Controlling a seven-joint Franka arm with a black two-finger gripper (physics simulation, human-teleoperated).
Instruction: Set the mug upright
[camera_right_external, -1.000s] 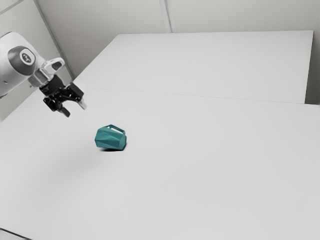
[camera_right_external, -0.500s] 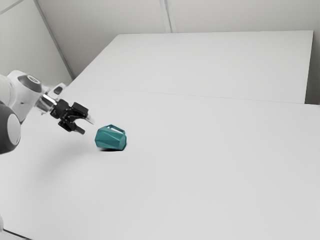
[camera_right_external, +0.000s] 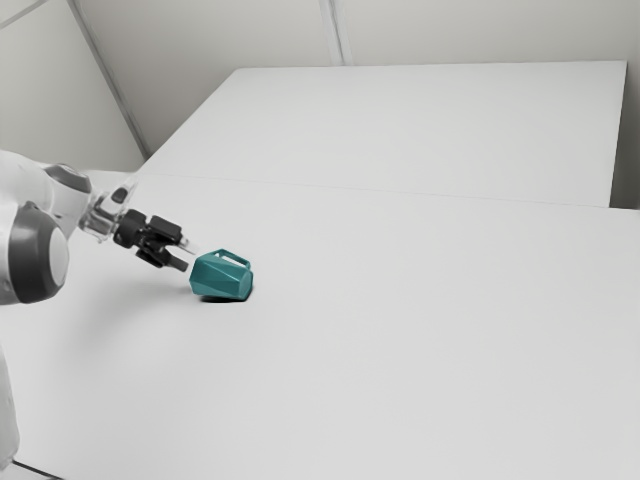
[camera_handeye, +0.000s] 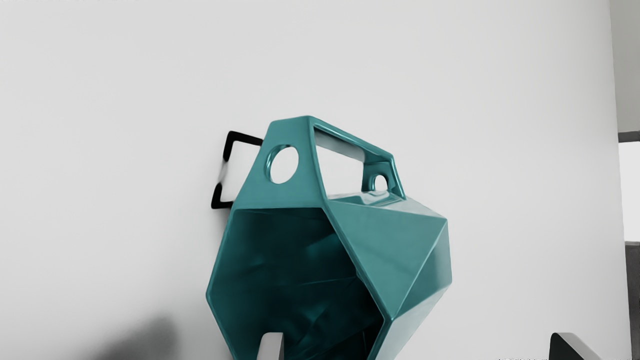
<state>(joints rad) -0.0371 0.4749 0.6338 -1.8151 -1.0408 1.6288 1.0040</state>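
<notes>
— Pictured how, at the worktop (camera_right_external: 400, 350)?
— Reaching low from the exterior view's left, with the hand (camera_right_external: 105, 212) slanting down and the gripper (camera_right_external: 191, 259) near the mug (camera_right_external: 222, 278).
— Spread or closed?
— Spread wide, with one fingertip (camera_handeye: 271, 347) before the mug's mouth (camera_handeye: 300, 260) in the wrist view and the other out past its flank.
— Facing which way?
— Lies on its side on the worktop, points its mouth toward the gripper and its base toward the exterior view's right, carries its handle (camera_handeye: 306, 150) uppermost, runs its long axis nearly level.
</notes>
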